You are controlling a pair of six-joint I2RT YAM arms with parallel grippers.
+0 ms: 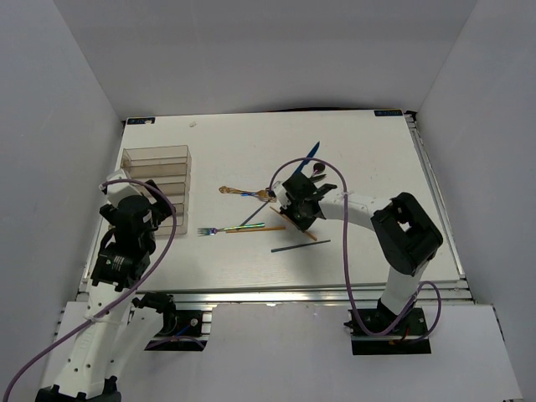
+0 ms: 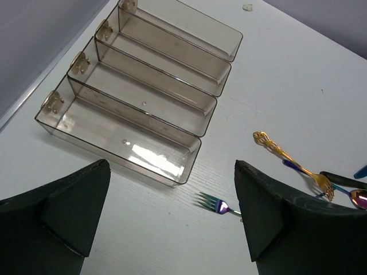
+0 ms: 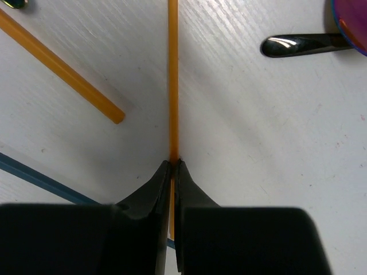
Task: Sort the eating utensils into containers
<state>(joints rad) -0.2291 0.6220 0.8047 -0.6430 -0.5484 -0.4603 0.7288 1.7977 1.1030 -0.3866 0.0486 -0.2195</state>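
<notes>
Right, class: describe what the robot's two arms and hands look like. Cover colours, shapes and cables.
The left arm and right arm are alike: white links joined by blocky black housings. A purple cable loops loosely along each. The left hand and right hand each have two matte black, wedge-shaped fingers that taper towards the tips.

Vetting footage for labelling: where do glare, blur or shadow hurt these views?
Left wrist: glare patch on the organiser, nearest compartment floor; left hand reads flat black. Right wrist: orange stick sharp, soft shadow around the shut right hand. Top external: even light, utensils small.
</notes>
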